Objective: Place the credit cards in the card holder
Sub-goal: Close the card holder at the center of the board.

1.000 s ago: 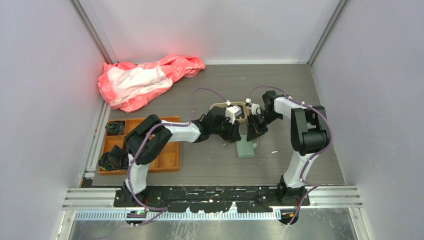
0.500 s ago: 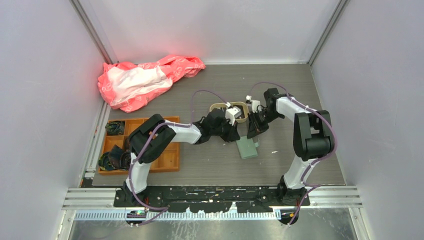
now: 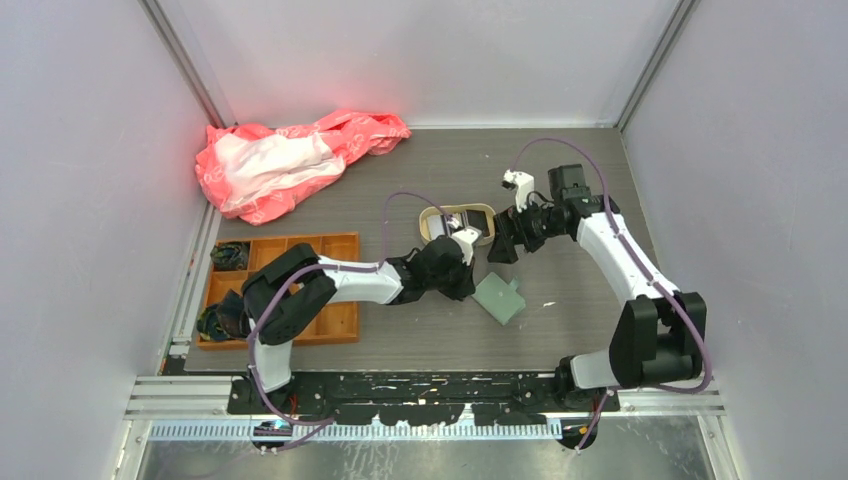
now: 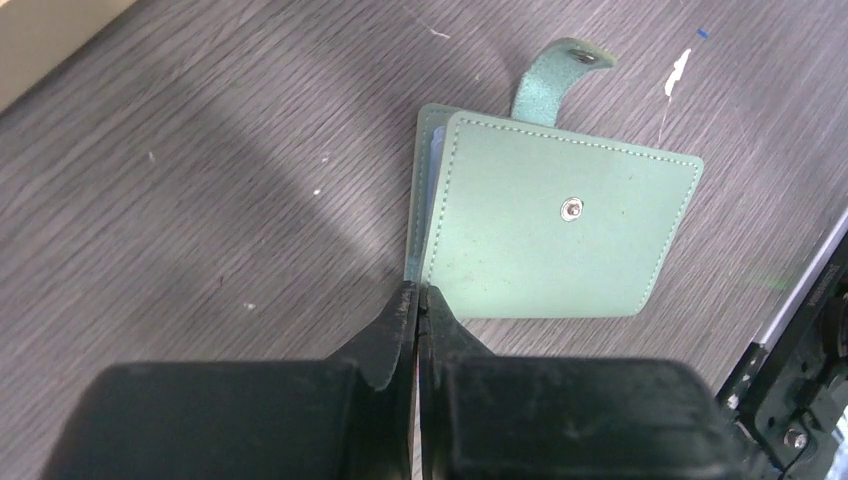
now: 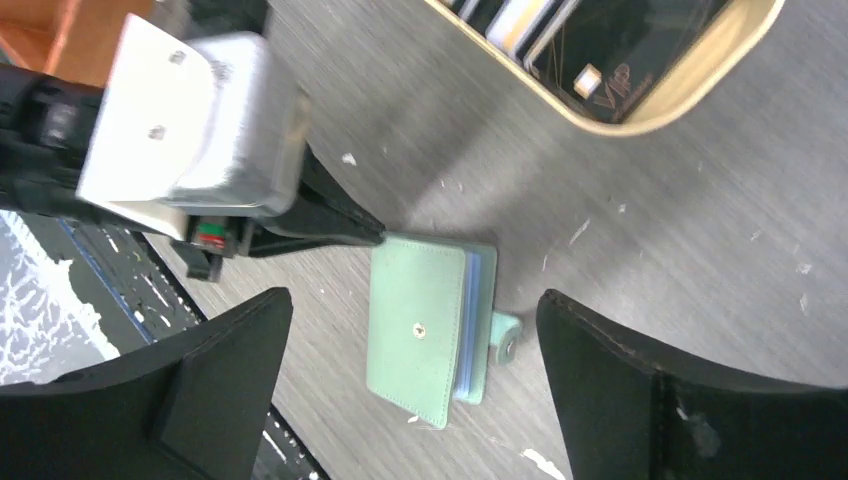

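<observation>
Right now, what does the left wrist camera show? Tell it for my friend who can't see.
A green wallet lies folded on a grey wood-grain table, its snap strap undone and sticking out. The left gripper has its black fingers pressed together, with the tips at the wallet's nearest corner; whether they pinch it is unclear.

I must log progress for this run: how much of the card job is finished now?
Nothing looks done: the credit cards lie in the beige tray, and the card holder lies folded, strap unsnapped. In hand: the left tool, shut, sits at the holder's corner; the right tool hangs open and empty above. Left: opening it and loading every card.
</observation>
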`<state>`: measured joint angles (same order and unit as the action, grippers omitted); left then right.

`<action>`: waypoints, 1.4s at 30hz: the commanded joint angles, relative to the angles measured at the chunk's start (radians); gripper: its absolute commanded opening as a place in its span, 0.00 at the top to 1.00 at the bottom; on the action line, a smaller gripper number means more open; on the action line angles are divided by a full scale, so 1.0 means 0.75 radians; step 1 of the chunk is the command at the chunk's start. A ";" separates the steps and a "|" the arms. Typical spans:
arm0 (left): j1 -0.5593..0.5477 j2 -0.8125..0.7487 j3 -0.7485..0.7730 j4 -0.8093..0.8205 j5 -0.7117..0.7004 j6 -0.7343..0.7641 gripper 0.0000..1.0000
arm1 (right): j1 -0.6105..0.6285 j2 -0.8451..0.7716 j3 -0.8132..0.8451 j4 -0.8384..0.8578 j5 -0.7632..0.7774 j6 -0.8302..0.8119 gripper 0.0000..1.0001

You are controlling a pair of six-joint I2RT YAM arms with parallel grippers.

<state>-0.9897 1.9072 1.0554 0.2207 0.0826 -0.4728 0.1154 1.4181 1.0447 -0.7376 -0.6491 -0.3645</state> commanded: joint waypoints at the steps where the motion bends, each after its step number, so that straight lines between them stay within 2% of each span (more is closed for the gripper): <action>1: -0.013 -0.081 -0.009 -0.043 -0.095 -0.113 1.00 | -0.025 0.196 0.226 -0.252 -0.209 -0.207 0.01; 3: -0.015 -0.081 -0.006 -0.043 -0.077 -0.134 1.00 | -0.042 0.419 0.375 -0.609 -0.337 -0.406 0.17; 4: -0.017 -0.078 -0.005 -0.041 -0.073 -0.149 1.00 | -0.060 0.428 0.366 -0.640 -0.355 -0.422 0.19; 8: -0.018 -0.093 -0.005 -0.036 -0.068 -0.196 0.96 | -0.063 0.159 0.097 -0.196 -0.142 -0.220 0.18; 11: -0.014 -0.144 -0.020 -0.007 -0.090 -0.207 0.89 | -0.062 0.036 -0.005 -0.090 -0.071 -0.221 0.19; 13: -0.010 -0.181 -0.034 0.021 -0.097 -0.209 0.86 | -0.063 0.025 -0.025 -0.090 -0.012 -0.226 0.23; 16: 0.004 -0.229 -0.051 0.053 -0.089 -0.225 0.83 | -0.062 0.055 -0.029 -0.102 0.076 -0.194 0.34; 22: 0.027 -0.250 -0.058 0.122 0.041 -0.253 0.81 | -0.063 0.074 -0.050 -0.096 0.160 -0.175 0.41; 30: 0.025 0.009 0.136 0.156 0.295 -0.407 0.86 | -0.060 0.172 -0.027 -0.128 0.190 -0.177 0.55; 36: 0.021 0.135 0.218 0.079 0.326 -0.441 0.89 | -0.058 0.223 -0.016 -0.117 0.211 -0.170 0.60; 42: 0.021 0.173 0.215 0.001 0.295 -0.437 0.91 | -0.057 0.234 0.000 -0.115 0.225 -0.161 0.78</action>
<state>-0.9726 2.0327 1.1770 0.2493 0.2924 -0.7956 0.0700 1.5955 1.0061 -0.8333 -0.4885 -0.4904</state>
